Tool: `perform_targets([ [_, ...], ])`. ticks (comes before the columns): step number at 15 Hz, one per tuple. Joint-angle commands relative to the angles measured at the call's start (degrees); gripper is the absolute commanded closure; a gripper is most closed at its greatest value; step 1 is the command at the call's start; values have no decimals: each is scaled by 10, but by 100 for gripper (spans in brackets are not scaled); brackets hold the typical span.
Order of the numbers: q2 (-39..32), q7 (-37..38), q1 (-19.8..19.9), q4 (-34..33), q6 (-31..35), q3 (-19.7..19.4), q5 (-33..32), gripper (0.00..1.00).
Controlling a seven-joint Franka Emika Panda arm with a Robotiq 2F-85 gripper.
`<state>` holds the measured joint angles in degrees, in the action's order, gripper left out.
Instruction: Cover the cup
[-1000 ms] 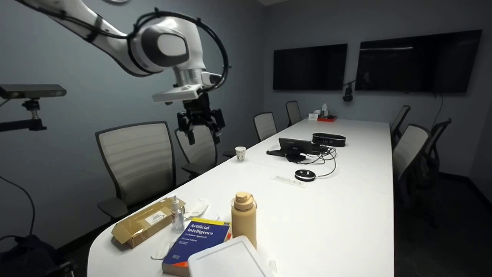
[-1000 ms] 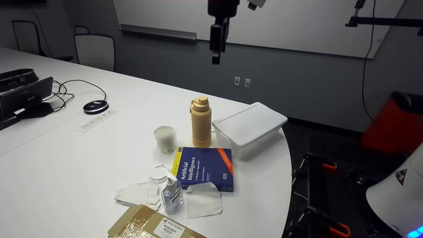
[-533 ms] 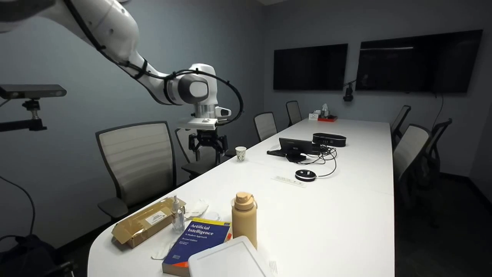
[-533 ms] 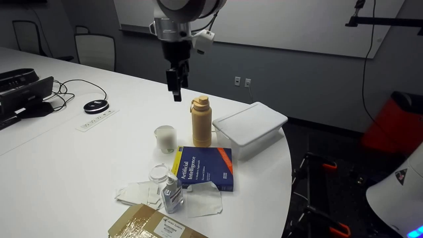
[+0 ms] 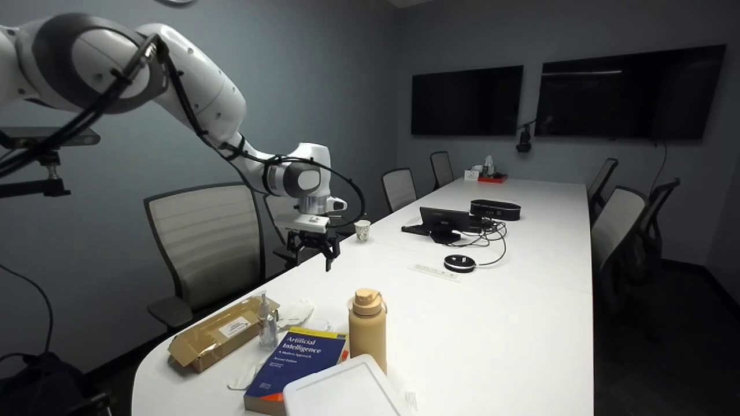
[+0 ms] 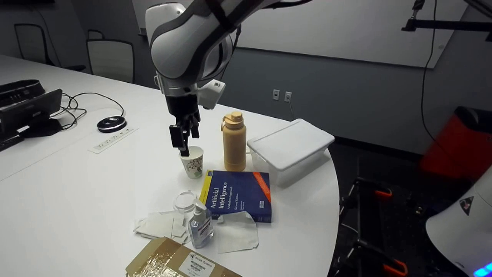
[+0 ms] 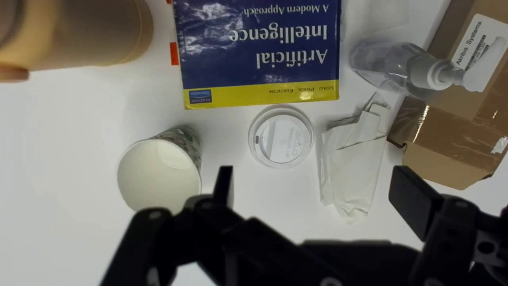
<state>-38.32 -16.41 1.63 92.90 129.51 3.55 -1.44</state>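
A white paper cup with a leaf pattern stands upright with its mouth uncovered; it also shows in the wrist view. A clear round plastic lid lies flat on the table beside the book; the wrist view shows it too. A tall tan bottle with its cap on stands beside the paper cup; it shows in both exterior views. My gripper is open and empty above the table, near the cup's mouth in that view. In the wrist view the gripper has lid and napkins lying ahead of it.
A blue book lies beside the bottle. A pump bottle, folded napkins and a cardboard box stand near the lid. A white lidded bin is behind the book. A patterned cup stands farther along the table.
The arm has come down toward the table. In an exterior view the gripper has moved left and down, to near the paper cup. It stays open. The table objects have not moved.
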Motion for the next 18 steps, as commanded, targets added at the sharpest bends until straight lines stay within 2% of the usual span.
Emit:
perform_targets([
  [1,-52,14,-1,-42,13,8,14,0],
  [9,-135,56,-3,-74,63,7,22,0],
  [18,-250,76,2,-187,71,-3,16,0],
])
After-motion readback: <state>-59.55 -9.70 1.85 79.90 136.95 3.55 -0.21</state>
